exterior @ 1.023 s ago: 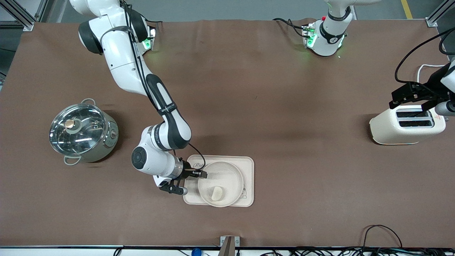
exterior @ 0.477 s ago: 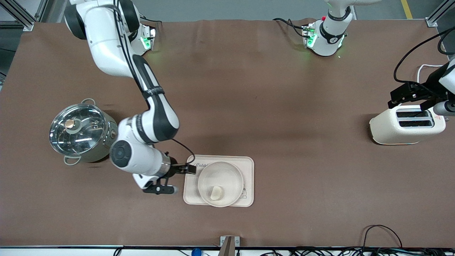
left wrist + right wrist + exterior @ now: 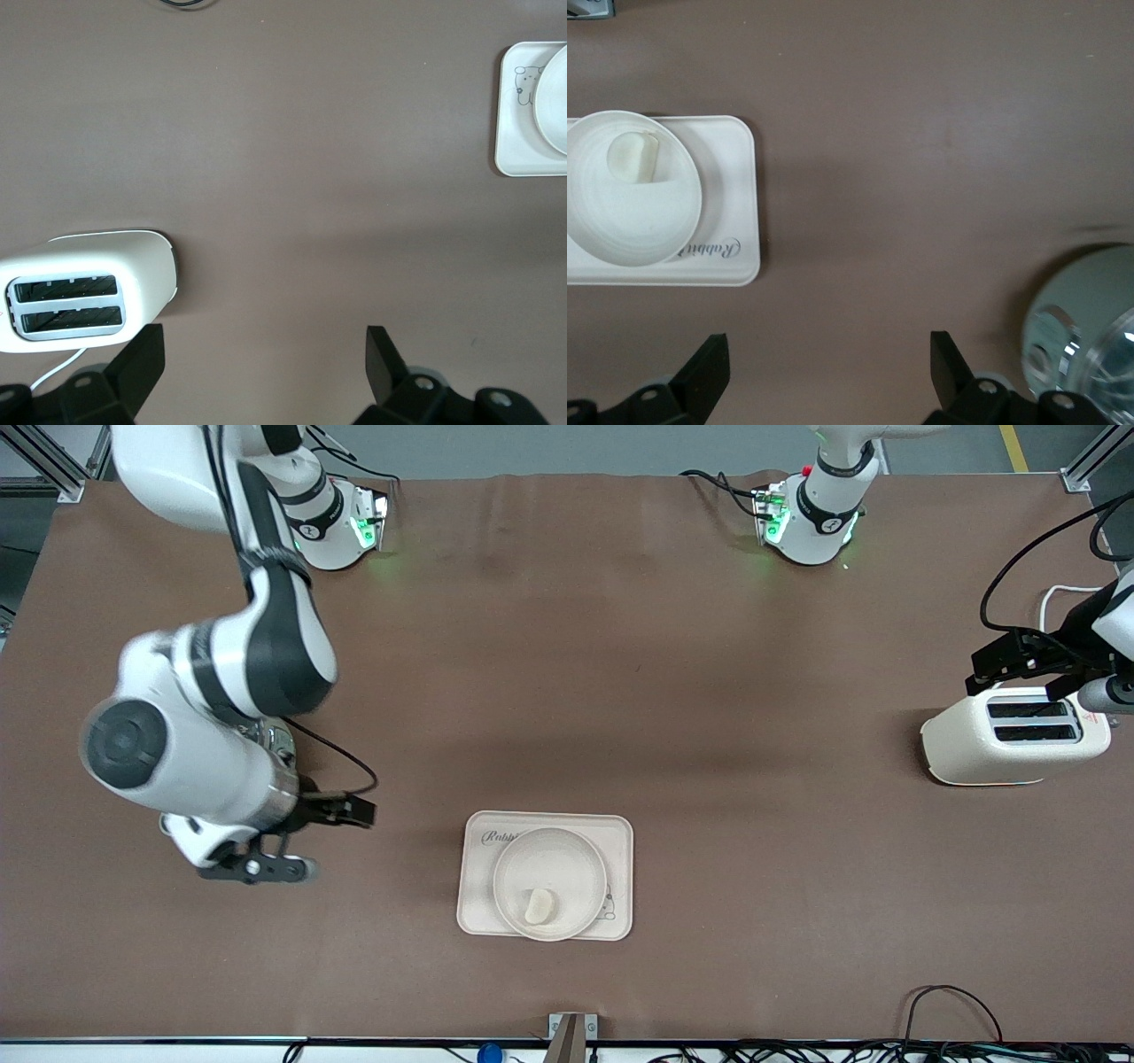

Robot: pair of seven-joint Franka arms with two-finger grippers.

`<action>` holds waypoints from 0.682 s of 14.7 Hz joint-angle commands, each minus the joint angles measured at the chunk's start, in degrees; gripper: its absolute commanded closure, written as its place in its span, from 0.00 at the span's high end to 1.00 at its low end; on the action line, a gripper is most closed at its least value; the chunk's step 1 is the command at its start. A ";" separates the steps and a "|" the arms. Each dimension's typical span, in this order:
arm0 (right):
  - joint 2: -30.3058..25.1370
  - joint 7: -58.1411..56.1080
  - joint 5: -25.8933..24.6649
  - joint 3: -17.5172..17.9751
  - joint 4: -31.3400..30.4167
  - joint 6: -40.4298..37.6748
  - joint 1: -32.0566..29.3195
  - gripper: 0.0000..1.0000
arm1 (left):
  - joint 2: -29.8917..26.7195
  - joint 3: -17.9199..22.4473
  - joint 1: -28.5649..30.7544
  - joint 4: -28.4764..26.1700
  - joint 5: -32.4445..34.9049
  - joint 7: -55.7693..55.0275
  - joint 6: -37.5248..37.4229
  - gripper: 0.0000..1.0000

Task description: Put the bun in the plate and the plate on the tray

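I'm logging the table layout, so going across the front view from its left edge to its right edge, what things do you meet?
Right gripper over bare table, jaws open → tray carrying the plate with the bun in it → toaster, with the left gripper, jaws open, over it.

You look down from high across the tabletop [image 3: 620, 646]; both wrist views face straight down, sharing the tray [image 3: 620, 841] [image 3: 514, 133] [image 3: 735, 221].

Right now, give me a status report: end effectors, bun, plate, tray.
Right end effector open, empty, over bare table near pot. Left end effector open beside toaster, waiting. Bun in plate, plate on tray. Nothing in the way.
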 commanded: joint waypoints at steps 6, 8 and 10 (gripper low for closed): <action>-14.27 -6.83 -2.23 0.61 -3.11 -8.97 -3.61 1.00 | -0.24 -0.10 -0.16 0.60 -0.07 -0.20 -0.87 1.00; -18.74 -11.67 -2.15 1.40 -6.61 -10.21 -7.64 1.00 | -0.16 -0.19 -0.16 0.60 -0.07 -0.11 -0.87 1.00; -23.58 -14.32 -2.23 2.81 -11.27 -10.22 -11.52 1.00 | -0.24 -0.10 -0.08 0.51 -0.07 0.06 -0.96 1.00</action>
